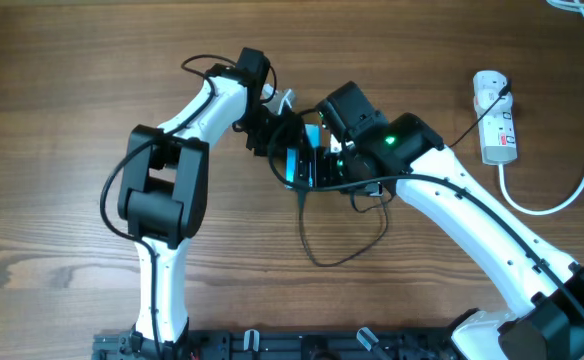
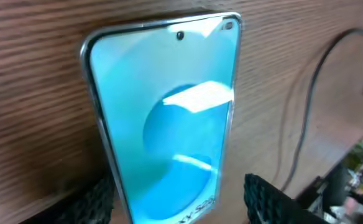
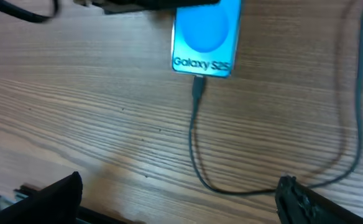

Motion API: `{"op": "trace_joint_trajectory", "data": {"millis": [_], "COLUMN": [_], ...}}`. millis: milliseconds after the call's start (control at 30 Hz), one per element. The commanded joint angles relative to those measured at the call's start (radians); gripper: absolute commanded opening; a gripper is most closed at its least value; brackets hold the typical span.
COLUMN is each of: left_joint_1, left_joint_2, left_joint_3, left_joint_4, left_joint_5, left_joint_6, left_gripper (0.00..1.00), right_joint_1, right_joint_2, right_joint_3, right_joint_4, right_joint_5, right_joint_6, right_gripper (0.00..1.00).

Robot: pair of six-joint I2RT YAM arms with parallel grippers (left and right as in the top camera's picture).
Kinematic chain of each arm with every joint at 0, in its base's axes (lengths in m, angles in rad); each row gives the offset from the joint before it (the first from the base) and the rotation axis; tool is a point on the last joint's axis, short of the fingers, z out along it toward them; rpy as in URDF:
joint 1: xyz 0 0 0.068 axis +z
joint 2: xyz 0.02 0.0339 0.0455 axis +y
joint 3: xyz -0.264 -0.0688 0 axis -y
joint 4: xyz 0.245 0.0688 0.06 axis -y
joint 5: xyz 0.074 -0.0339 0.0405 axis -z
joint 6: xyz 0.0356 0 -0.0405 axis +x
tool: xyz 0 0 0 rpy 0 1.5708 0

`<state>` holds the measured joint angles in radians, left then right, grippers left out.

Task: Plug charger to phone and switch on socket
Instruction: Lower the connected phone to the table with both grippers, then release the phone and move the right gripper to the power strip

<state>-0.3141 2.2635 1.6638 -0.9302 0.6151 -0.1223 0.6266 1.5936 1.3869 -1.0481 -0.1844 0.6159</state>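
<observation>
The phone (image 1: 294, 163) lies face up mid-table with its cyan screen lit. In the left wrist view the phone (image 2: 169, 112) sits between my left gripper's (image 2: 181, 199) fingers; the left finger is at its edge and the right finger stands apart, so the jaws are open. In the overhead view the left gripper (image 1: 284, 150) is over the phone's far end. The charger (image 3: 197, 137) is a thin black cable. Its connector (image 3: 197, 84) meets the phone's "Galaxy" end (image 3: 206, 34). My right gripper (image 3: 181, 193) is wide open and empty, back from that end. The white socket (image 1: 495, 120) lies far right.
The charger cable (image 1: 317, 245) loops on the wood below the phone and runs under the right arm toward the socket. A thick white cord (image 1: 562, 200) curves from the socket along the right edge. The black cable (image 2: 299, 124) also passes right of the phone.
</observation>
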Motion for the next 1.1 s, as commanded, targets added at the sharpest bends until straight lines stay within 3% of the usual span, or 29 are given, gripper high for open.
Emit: {"op": "trace_joint_trajectory", "data": {"millis": [0, 67, 133, 300, 433, 600, 733, 933, 1067], "left_joint_1": [0.004, 0.005, 0.005, 0.050, 0.141, 0.279, 0.360, 0.369, 0.369], "left_joint_2": [0.024, 0.023, 0.012, -0.114, -0.267, -0.437, -0.447, -0.448, -0.448], "left_joint_3": [-0.017, -0.017, -0.017, -0.016, -0.016, -0.016, -0.016, -0.016, -0.016], "left_joint_4": [-0.021, -0.038, -0.065, -0.076, -0.098, -0.188, -0.231, -0.230, -0.230], "left_joint_5": [-0.216, -0.277, -0.332, -0.345, -0.352, -0.540, -0.572, -0.572, -0.572], "left_joint_6": [-0.049, -0.069, -0.069, -0.117, -0.169, -0.185, -0.185, -0.185, -0.185], "left_gripper": [0.79, 0.85, 1.00, 1.00, 1.00, 1.00, 1.00, 1.00, 1.00], "right_joint_1": [0.000, 0.000, -0.001, -0.076, -0.220, -0.495, -0.689, -0.914, -0.968], "right_joint_2": [0.007, 0.007, 0.007, -0.010, -0.060, -0.075, -0.074, -0.073, -0.070], "right_joint_3": [-0.011, -0.011, -0.011, -0.011, -0.011, -0.011, -0.011, -0.011, -0.011], "right_joint_4": [-0.022, -0.037, -0.050, -0.111, -0.148, -0.172, -0.096, -0.025, 0.057], "right_joint_5": [0.036, 0.078, 0.097, 0.114, 0.125, 0.167, 0.172, 0.171, 0.372], "right_joint_6": [-0.014, -0.010, -0.010, -0.010, -0.015, -0.030, -0.119, -0.119, -0.117], "right_gripper": [1.00, 1.00, 1.00, 1.00, 1.00, 0.99, 1.00, 1.00, 1.00]}}
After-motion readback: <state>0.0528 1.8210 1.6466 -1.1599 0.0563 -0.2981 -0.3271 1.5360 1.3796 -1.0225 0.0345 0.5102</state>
